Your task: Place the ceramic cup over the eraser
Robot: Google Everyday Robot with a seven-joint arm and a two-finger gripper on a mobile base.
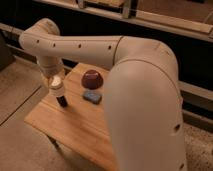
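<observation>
My gripper (56, 85) is over the left part of the light wooden table (75, 130), hanging off my big cream arm (100, 50) that crosses the frame from the right. Jaws are clamped on the small white cylindrical ceramic cup (56, 84); cup is off the table, held up at the wrist end, its pale rim area showing just under the wrist. Exact tilt of the cup: can't tell.

Small black rectangular eraser (62, 101) sits just under the cup, standing on the tabletop, leaning slightly. Cup and eraser look very close, possibly touching at the eraser's top; can't tell for sure. Eraser's lower part is exposed, not covered.

Dark maroon round bowl (92, 78) sits on the table to the right of the gripper, near the far edge. Flat blue rectangular pad (92, 96) lies just in front of the bowl, apart from the eraser. My arm hides the table's right side.
</observation>
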